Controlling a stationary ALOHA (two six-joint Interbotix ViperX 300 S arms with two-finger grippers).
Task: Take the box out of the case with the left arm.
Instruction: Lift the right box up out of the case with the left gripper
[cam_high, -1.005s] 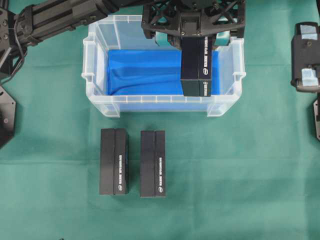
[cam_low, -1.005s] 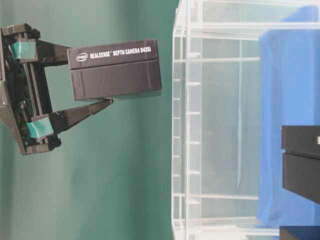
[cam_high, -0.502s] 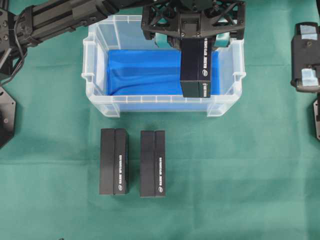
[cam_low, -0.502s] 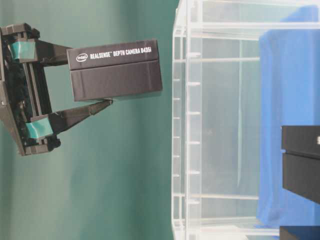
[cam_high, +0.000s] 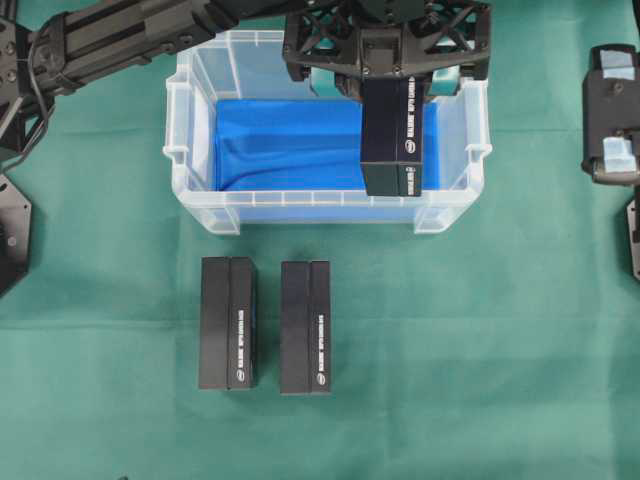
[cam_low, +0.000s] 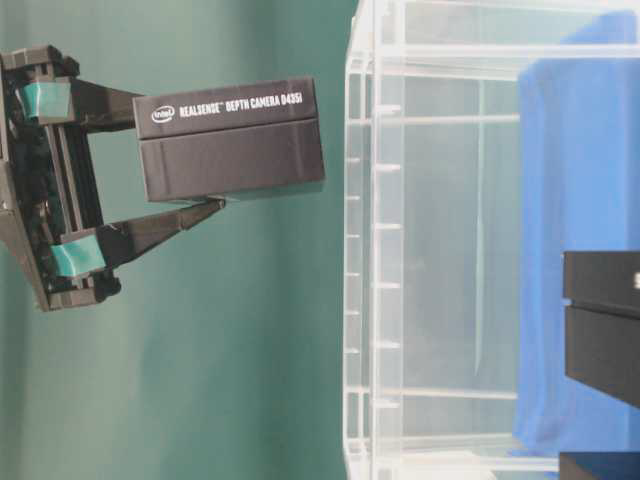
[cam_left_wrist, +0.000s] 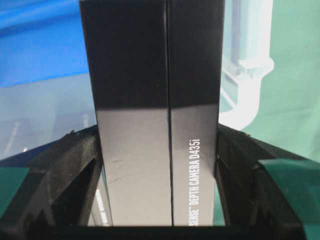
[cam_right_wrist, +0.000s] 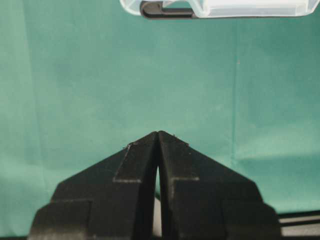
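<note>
**One box hanging above the case, clamped in the left claw**

One green-clothed bench (cam_high: 480, 380) is stretching wide, with open cloth lying on every side of the case (cam_high: 190, 150). The case's clear rim is running just beside the lifted box (cam_high: 393, 135), which is hanging over the right end of the blue lining (cam_high: 280, 145). Two more black boxes (cam_high: 228, 322) are lying side by side in front of the case. The left claw (cam_high: 385, 75) is gripping the box on both flanks. The right claw (cam_right_wrist: 158, 137) is sitting pinched together, well apart.
</note>
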